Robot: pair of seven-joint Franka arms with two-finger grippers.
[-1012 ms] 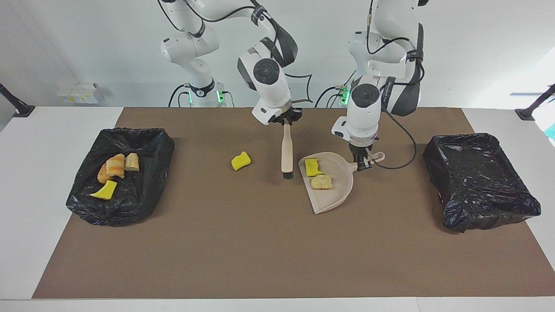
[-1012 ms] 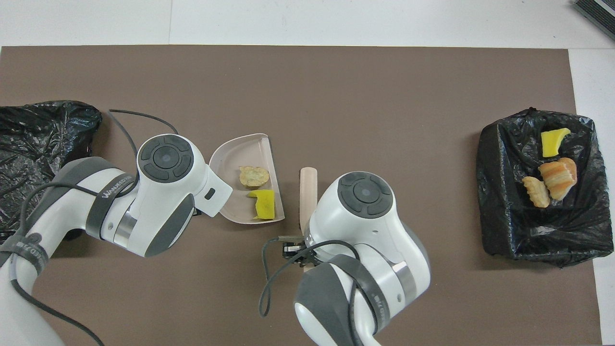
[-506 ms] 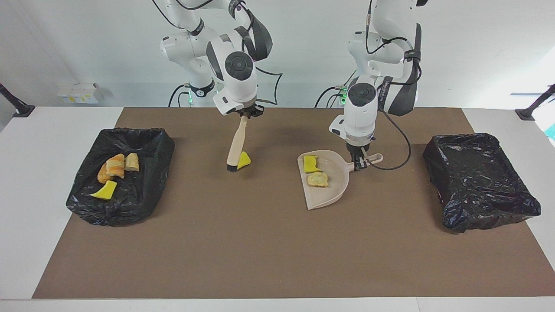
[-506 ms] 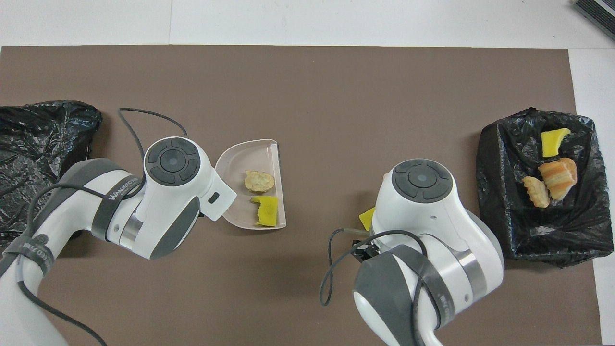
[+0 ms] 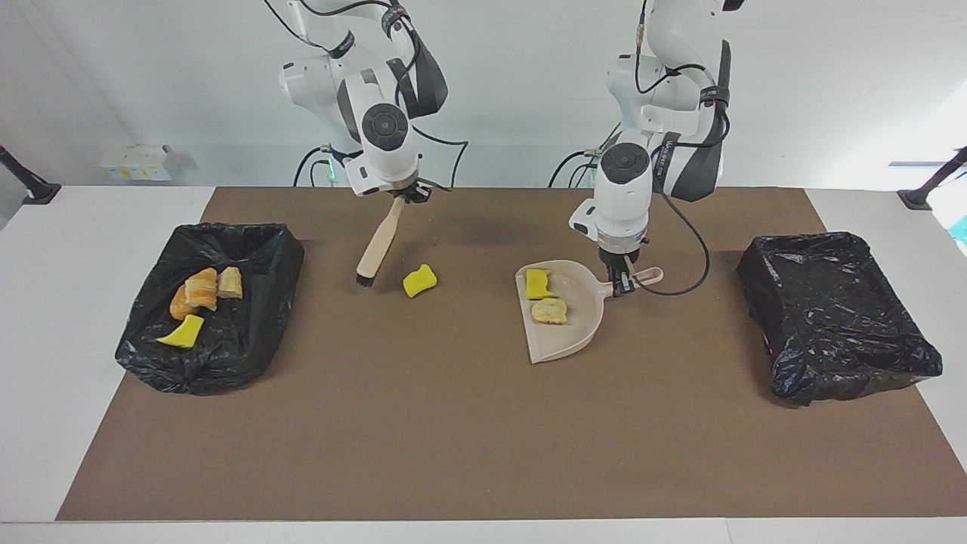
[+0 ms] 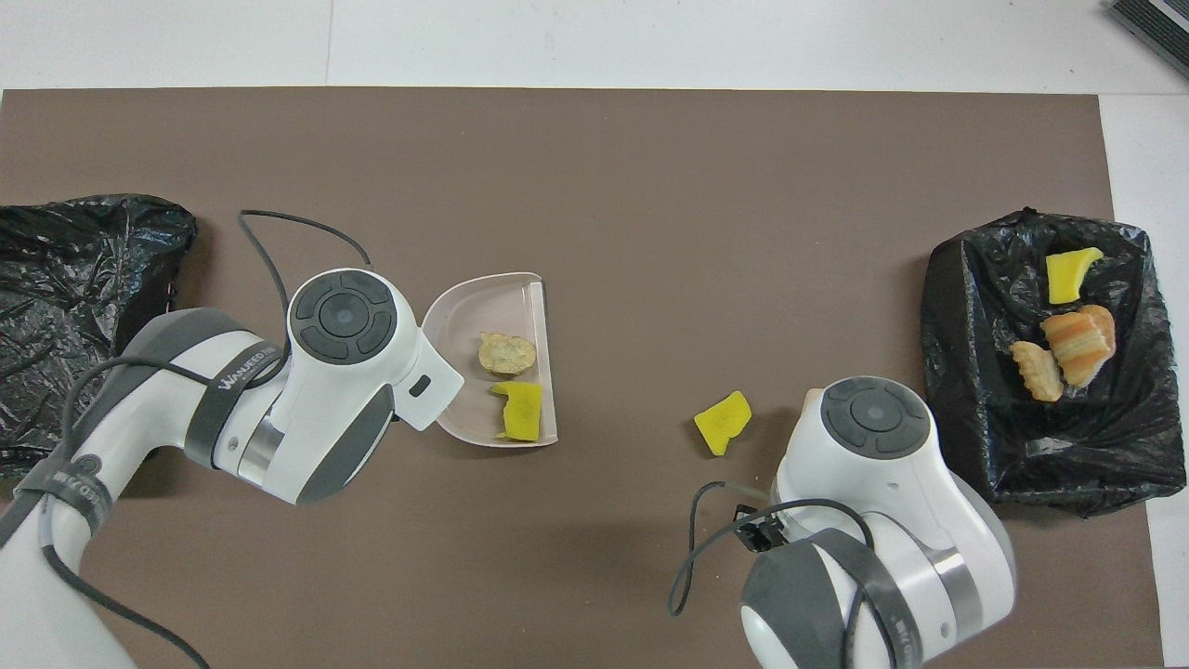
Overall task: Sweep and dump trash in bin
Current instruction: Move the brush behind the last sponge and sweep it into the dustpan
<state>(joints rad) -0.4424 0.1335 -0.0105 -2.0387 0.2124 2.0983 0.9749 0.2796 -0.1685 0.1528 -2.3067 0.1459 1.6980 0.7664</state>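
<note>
Brown mat (image 5: 453, 438) – white tbl (image 5: 91, 227)

There were three yellow sponge chunks: one loose on the mat (image 5: 419, 280), one in the dustpan (image 5: 538, 283), one in a bin (image 5: 183, 332). Four bread-like lumps showed, one in the dustpan (image 5: 549, 310) and three in that bin (image 5: 202, 290). Two black-lined bins (image 5: 835, 317), one beige dustpan (image 5: 566, 340), one brush (image 5: 377, 243).

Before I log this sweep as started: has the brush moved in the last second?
Yes. The brush, held by the right gripper, has swung from beside the dustpan past the loose yellow sponge, toward the trash-filled bin.
</note>
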